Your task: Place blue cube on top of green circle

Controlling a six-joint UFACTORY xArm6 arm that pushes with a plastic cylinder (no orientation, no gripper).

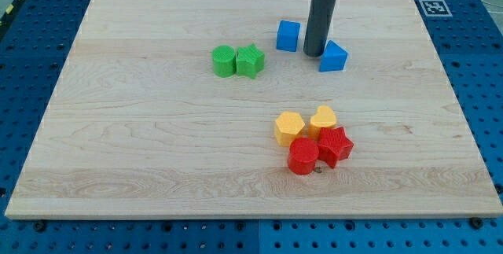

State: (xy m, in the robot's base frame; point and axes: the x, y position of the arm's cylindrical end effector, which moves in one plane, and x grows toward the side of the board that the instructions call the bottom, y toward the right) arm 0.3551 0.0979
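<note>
A blue cube (288,35) sits on the wooden board (157,144) near the view's top centre. A green circle (224,60) lies to its lower left, touching a green star (250,60) on its right. My tip (314,53) stands just right of the blue cube, between it and a second blue block, wedge-like in shape (333,57). The tip is close to both blue blocks; contact cannot be told.
A yellow hexagon (288,127) and a yellow heart (323,119) sit at the lower right of centre, with a red circle (303,157) and a red star (335,145) just below them. A marker tag (431,6) lies off the board's top right corner.
</note>
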